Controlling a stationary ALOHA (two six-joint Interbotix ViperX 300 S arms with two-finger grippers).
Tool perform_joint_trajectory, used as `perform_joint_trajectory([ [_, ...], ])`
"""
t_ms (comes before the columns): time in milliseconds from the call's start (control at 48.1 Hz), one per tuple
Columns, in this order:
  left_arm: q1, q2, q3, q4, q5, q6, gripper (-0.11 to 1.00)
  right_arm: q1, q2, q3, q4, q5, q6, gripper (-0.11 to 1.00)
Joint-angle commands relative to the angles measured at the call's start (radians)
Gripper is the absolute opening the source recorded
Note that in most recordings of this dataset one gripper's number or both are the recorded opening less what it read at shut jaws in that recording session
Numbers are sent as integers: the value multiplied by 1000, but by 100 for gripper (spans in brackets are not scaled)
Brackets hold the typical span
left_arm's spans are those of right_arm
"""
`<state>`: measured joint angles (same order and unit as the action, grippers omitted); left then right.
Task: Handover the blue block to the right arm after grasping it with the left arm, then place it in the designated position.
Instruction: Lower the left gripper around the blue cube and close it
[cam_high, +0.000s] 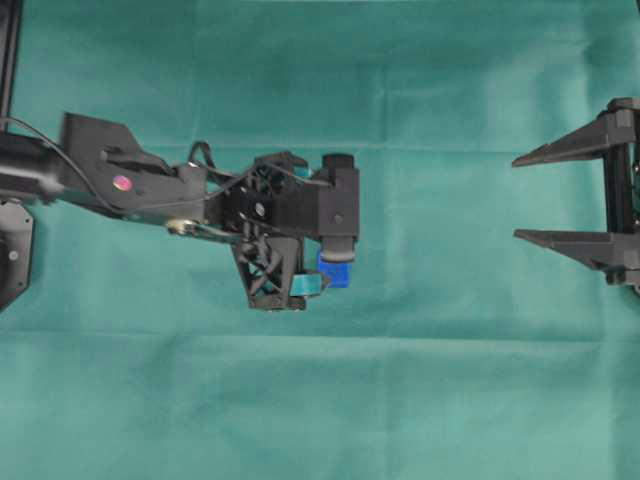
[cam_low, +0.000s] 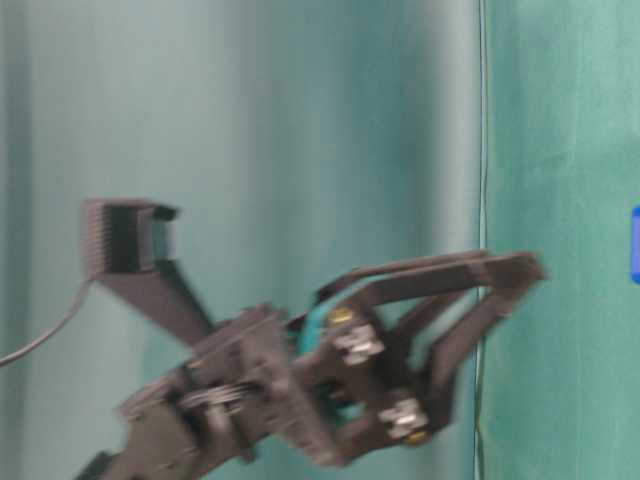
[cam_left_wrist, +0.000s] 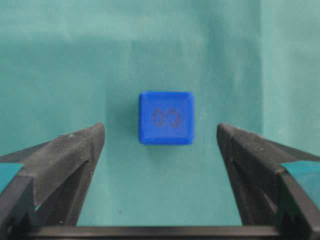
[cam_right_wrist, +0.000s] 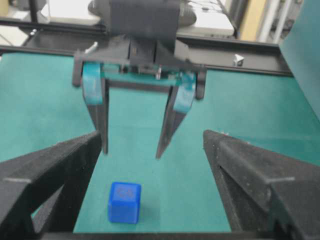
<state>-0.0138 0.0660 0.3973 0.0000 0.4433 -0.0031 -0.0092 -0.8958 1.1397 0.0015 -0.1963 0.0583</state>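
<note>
Bright blue on green, black all round

The blue block (cam_left_wrist: 165, 118) is a vivid, even blue with a faint darker mark stamped across its top face. My left gripper (cam_right_wrist: 131, 148) is matte black, each finger banded with teal tape (cam_right_wrist: 92, 90). My right gripper (cam_high: 520, 197) is plain black. Beneath everything lies a teal-green cloth (cam_high: 430, 380), softly creased, with paler fold lines.

Small bright blue cube (cam_high: 336, 271) partly hidden under teal-taped left gripper (cam_high: 325, 275) (jaws unclear); all-black right gripper (cam_high: 520, 198) spread, well apart.
</note>
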Motion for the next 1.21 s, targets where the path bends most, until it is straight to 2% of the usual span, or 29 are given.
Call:
perform_joint_trajectory([
  [0,-2,9,-8,3,-40,0,100,-2,8,-28,-2,-6,0,93],
  [749,-2,202,2,2,-176,-3,100,-2,29,-21,-2,-5,0,93],
  [1186,-3,213,5,2,-198,-3,100,-3,32,-21,-2,-5,-2,93],
])
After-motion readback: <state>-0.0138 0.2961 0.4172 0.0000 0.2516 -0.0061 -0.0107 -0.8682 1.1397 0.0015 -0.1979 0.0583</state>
